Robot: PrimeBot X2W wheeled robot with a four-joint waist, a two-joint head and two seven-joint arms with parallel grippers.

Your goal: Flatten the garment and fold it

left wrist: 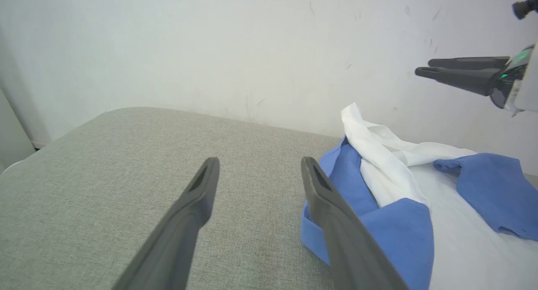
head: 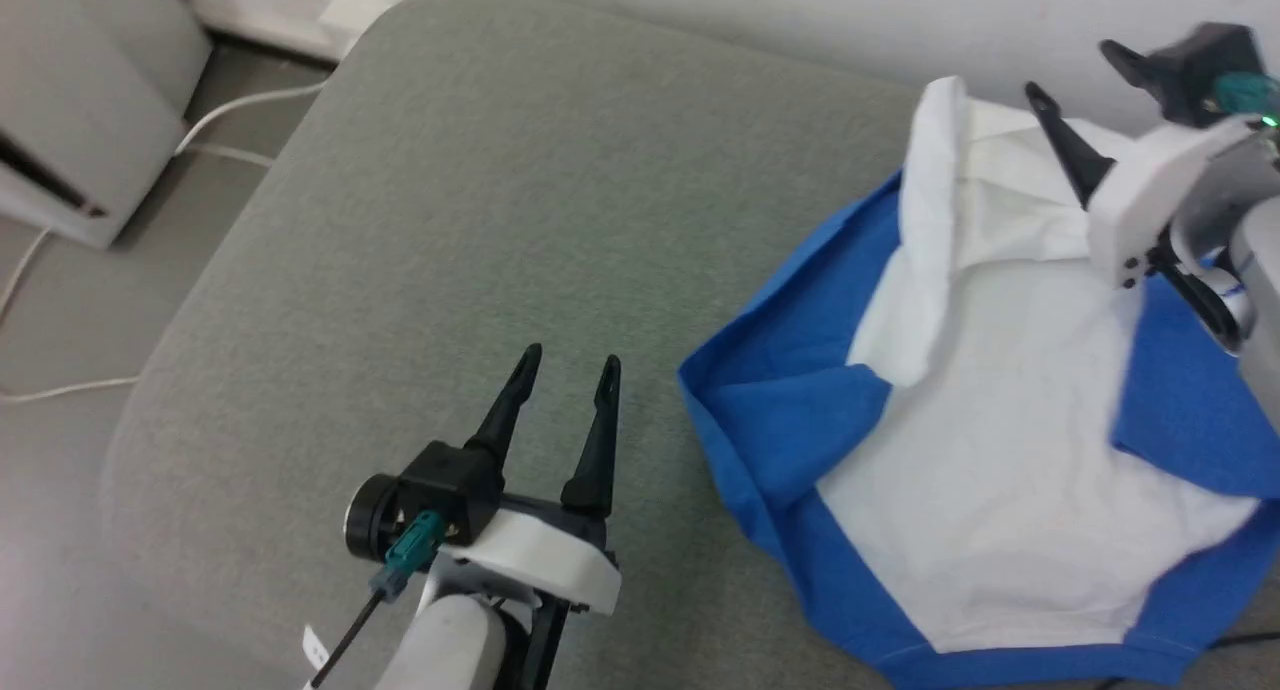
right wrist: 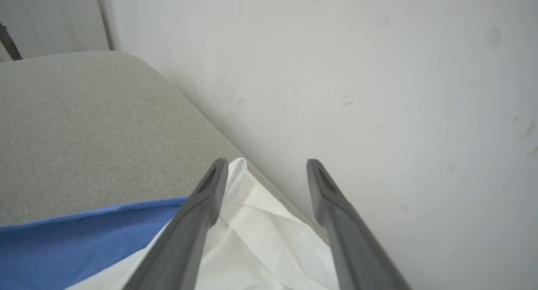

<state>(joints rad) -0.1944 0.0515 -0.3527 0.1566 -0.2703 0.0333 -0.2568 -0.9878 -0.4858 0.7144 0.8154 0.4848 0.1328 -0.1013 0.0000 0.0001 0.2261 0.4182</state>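
The garment (head: 990, 450), a white T-shirt with royal-blue sleeves and trim, lies crumpled on the right part of the grey cushion (head: 480, 200), a white flap folded up along its left side. My left gripper (head: 568, 368) hovers open over bare cushion, left of the shirt's blue edge (left wrist: 336, 222), fingers empty. My right gripper (head: 1075, 70) is raised above the shirt's far white corner (right wrist: 256, 235) near the wall, open with nothing between its fingers. In the left wrist view the right gripper (left wrist: 422, 68) hangs in the air above the shirt (left wrist: 420, 185).
A pale wall (head: 800, 20) runs right behind the cushion's far edge. White cables (head: 230, 120) trail over the floor to the left, beside a pale cabinet (head: 70, 120). The cushion's rounded corner (head: 170, 370) drops off at the left.
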